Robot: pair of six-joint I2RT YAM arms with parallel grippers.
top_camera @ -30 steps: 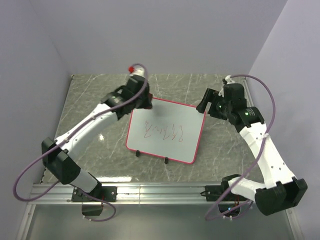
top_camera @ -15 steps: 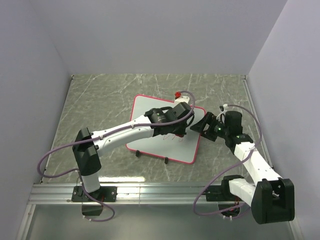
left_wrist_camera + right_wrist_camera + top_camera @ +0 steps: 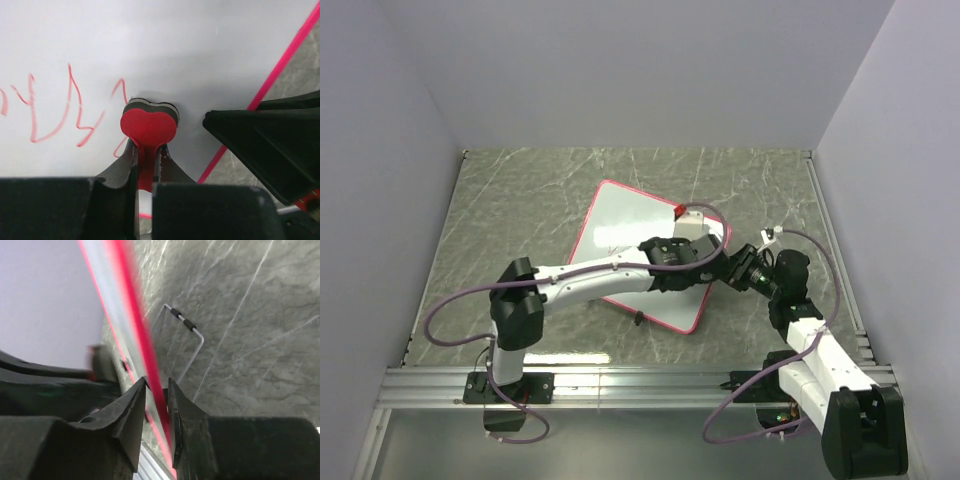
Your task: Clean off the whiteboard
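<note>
The left arm [image 3: 600, 275] and right arm [image 3: 815, 350] are white tubes with chunky black joints. A thin purple cable [image 3: 426, 328] loops out at nine o'clock from the left one, a second cable [image 3: 708, 425] at seven o'clock from the right. Their fingers [image 3: 120, 170] are matte black wedges.

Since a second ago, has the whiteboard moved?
Yes. The whiteboard has turned clockwise in the top view; its near edge now slants against the metal rail.
</note>
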